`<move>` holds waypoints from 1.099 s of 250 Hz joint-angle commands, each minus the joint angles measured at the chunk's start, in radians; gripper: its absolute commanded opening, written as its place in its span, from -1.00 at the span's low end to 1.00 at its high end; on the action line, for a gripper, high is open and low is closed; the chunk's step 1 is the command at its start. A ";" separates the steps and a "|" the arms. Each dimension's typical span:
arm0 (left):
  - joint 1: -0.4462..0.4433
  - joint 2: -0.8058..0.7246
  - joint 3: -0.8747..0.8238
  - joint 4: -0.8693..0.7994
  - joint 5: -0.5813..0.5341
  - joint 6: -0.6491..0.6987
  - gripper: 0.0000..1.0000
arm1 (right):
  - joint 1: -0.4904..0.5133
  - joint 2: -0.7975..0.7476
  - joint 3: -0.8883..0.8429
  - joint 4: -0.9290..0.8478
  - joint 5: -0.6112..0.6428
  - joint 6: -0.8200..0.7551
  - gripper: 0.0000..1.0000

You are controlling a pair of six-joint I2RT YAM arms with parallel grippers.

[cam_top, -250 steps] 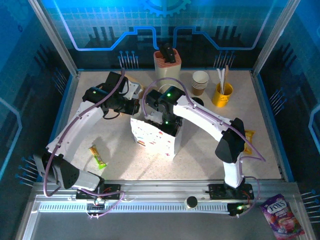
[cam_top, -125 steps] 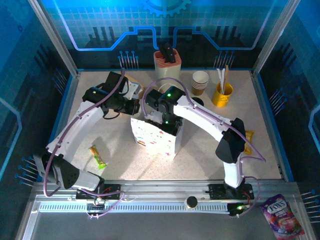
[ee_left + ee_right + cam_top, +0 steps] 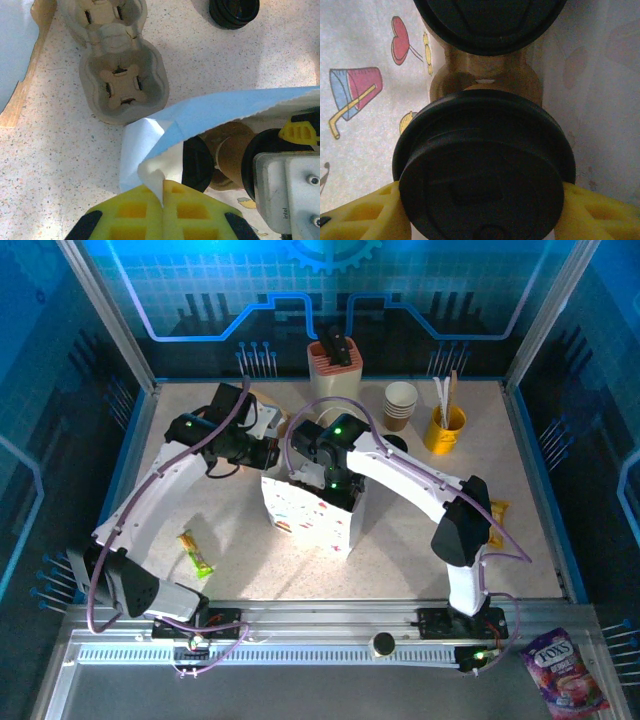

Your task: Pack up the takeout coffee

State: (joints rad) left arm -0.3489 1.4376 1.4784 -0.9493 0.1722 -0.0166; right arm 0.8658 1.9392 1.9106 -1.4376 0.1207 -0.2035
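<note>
Where the right gripper (image 3: 483, 216) reached down into the paper bag (image 3: 305, 517), its yellow fingers (image 3: 367, 215) stood partly apart and pressed against either side of a takeout coffee (image 3: 485, 165), gripping it below the black lid. A second lidded cup (image 3: 490, 20) stood just beyond it in the same bag, with tan material between the two. The left gripper (image 3: 162, 199) was fully closed, pinching the bag's blue-lined rim at its near corner and holding the mouth open.

Compared with the overhead pictures from the preceding second, neither arm, the bag nor any item on the table had moved.

Legible writing was limited to "intel" on the grey camera housing (image 3: 287, 200) and "FOXS" on the purple packet (image 3: 565, 672) lying at the near right, outside the table frame. The bag's inner wall carried drawings of a red cup with a straw and a heart.

The left wrist view showed a pulp cup carrier (image 3: 125, 85) just beside the bag and a stack of black lids (image 3: 234, 11) farther off. The overhead view showed nested lidless cups (image 3: 400, 405), a yellow holder (image 3: 443, 430) and a snack bar (image 3: 196, 553).
</note>
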 commanded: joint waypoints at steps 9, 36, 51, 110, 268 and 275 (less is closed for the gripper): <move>0.003 0.019 0.049 -0.055 -0.011 0.031 -1.00 | 0.023 -0.046 0.006 -0.013 -0.030 -0.011 -0.09; 0.005 0.030 0.066 -0.064 -0.010 0.031 -1.00 | 0.033 -0.051 0.015 -0.015 -0.050 -0.009 -0.10; 0.006 0.036 0.079 -0.071 -0.012 0.031 -1.00 | 0.041 -0.052 0.022 -0.017 -0.060 -0.009 -0.11; 0.012 0.073 0.126 -0.091 -0.017 0.038 -1.00 | 0.060 -0.062 0.042 -0.015 -0.097 -0.010 -0.10; 0.013 0.072 0.086 -0.070 -0.012 0.031 -1.00 | 0.035 -0.043 -0.015 0.014 -0.014 0.026 -0.10; 0.013 0.070 0.083 -0.069 -0.012 0.030 -1.00 | 0.035 -0.043 -0.015 0.014 -0.013 0.031 -0.11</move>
State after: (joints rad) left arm -0.3439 1.5139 1.5841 -1.0145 0.1623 0.0025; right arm 0.9085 1.9091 1.9095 -1.4296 0.0982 -0.1959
